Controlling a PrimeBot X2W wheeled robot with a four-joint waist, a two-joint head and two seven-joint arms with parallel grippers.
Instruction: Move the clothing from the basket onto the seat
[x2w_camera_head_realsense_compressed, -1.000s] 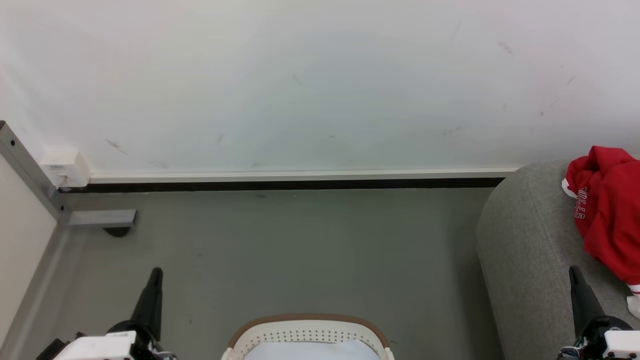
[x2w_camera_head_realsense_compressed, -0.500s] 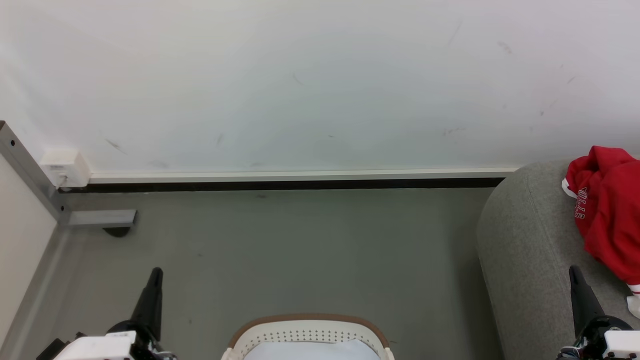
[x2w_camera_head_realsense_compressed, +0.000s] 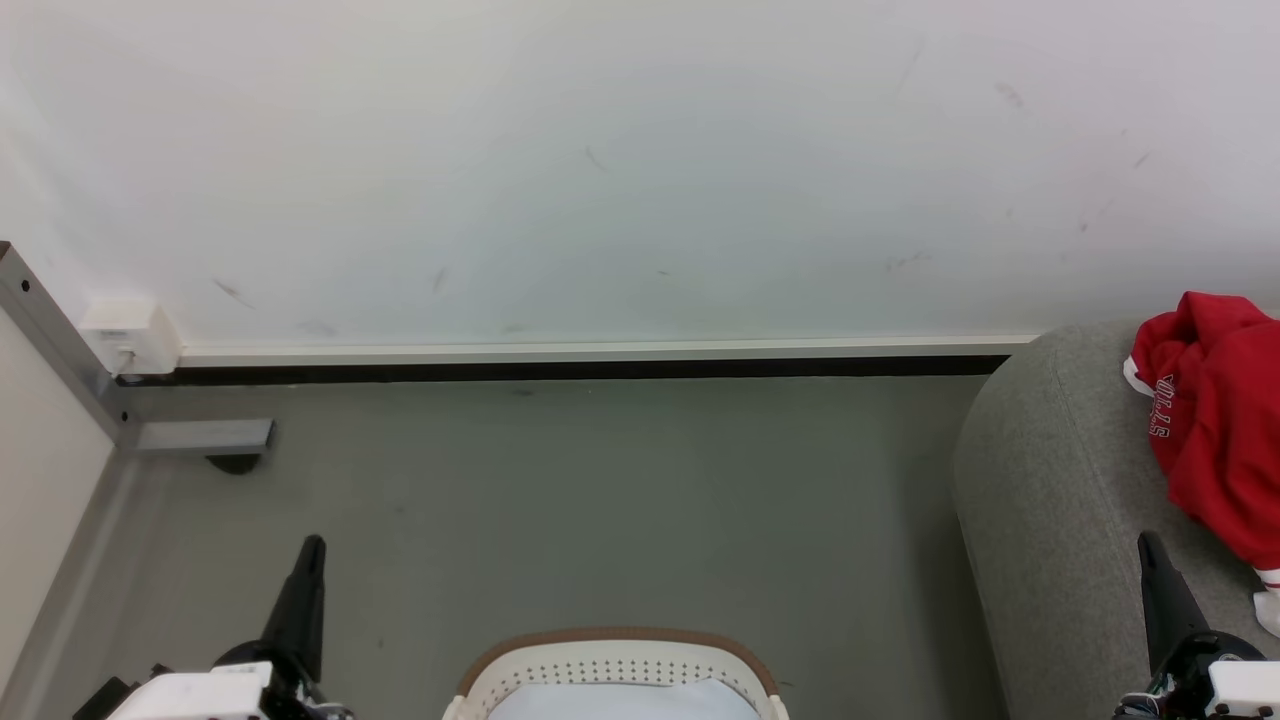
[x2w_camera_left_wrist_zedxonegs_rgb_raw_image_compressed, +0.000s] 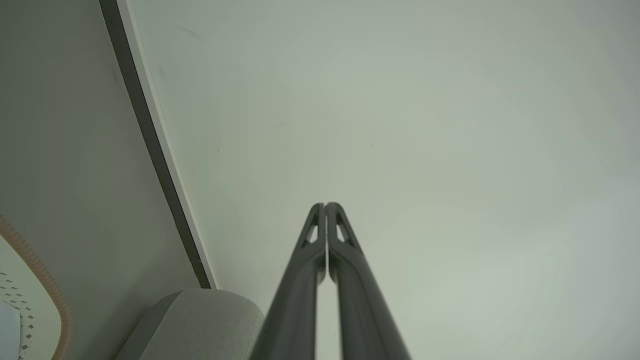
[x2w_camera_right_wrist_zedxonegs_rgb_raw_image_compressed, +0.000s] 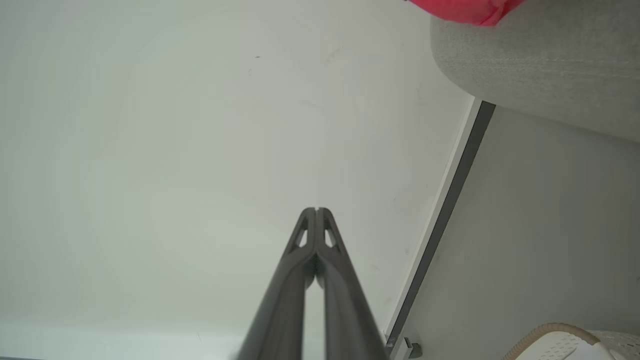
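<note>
While clothing (x2w_camera_head_realsense_compressed: 1215, 430) lies on seat (x2w_camera_head_realsense_compressed: 1050, 500) — left tool (x2w_camera_head_realsense_compressed: 312, 547), right tool (x2w_camera_head_realsense_compressed: 1148, 542) both pinched together, flanking basket (x2w_camera_head_realsense_compressed: 615, 636).

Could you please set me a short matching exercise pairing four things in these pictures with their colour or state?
Column one:
1. clothing
2. basket
3. seat
4. left gripper

Column two:
A. grey
B. dark and shut
C. red with white lettering
D. white with a brown rim

Pairs: 1-C, 2-D, 3-A, 4-B
</note>
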